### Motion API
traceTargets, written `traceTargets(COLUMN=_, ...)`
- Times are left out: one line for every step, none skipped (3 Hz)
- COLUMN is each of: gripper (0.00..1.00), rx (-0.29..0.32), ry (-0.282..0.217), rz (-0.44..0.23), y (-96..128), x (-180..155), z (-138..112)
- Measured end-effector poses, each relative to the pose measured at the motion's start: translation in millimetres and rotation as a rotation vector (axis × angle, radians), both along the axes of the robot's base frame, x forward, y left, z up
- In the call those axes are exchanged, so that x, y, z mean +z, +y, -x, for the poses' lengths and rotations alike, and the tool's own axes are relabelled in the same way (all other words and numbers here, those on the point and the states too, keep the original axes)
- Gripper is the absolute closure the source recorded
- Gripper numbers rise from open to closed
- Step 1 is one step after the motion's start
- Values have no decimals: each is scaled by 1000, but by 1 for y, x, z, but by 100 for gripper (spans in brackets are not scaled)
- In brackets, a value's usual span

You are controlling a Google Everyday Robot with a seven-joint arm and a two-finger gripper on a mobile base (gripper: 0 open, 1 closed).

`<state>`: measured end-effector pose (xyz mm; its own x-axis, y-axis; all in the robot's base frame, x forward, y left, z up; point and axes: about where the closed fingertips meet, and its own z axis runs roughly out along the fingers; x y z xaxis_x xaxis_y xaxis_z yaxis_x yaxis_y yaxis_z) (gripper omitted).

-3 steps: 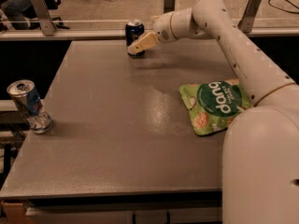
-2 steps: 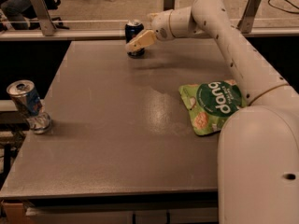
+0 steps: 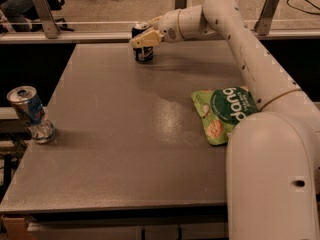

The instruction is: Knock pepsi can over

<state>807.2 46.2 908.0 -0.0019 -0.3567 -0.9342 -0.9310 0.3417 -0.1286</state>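
The pepsi can (image 3: 143, 52) is dark navy with a silver top. It stands upright near the far edge of the grey table (image 3: 125, 144). My gripper (image 3: 145, 38) reaches in from the right on the white arm (image 3: 235, 29). It lies across the front of the can's upper half and hides part of it. Whether it touches the can is not clear.
A crushed silver-and-light-blue can (image 3: 29, 113) stands at the table's left edge. A green snack bag (image 3: 225, 111) lies flat at the right, partly under my arm. A metal rail (image 3: 60, 34) runs behind the table's far edge.
My gripper has moved a little left and up, from across the can's lower front to across its upper front. The can still stands upright in the same place.
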Motion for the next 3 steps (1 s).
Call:
traceTargets(gripper=62, rx=14, ry=25, rz=8, y=0, x=-1, z=7)
traceTargets(gripper=85, rx=30, ry=27, rz=34, y=-13, x=11, z=22)
traceTargets(gripper=100, rx=50, ry=-8, rz=128, y=-46, x=42, z=45)
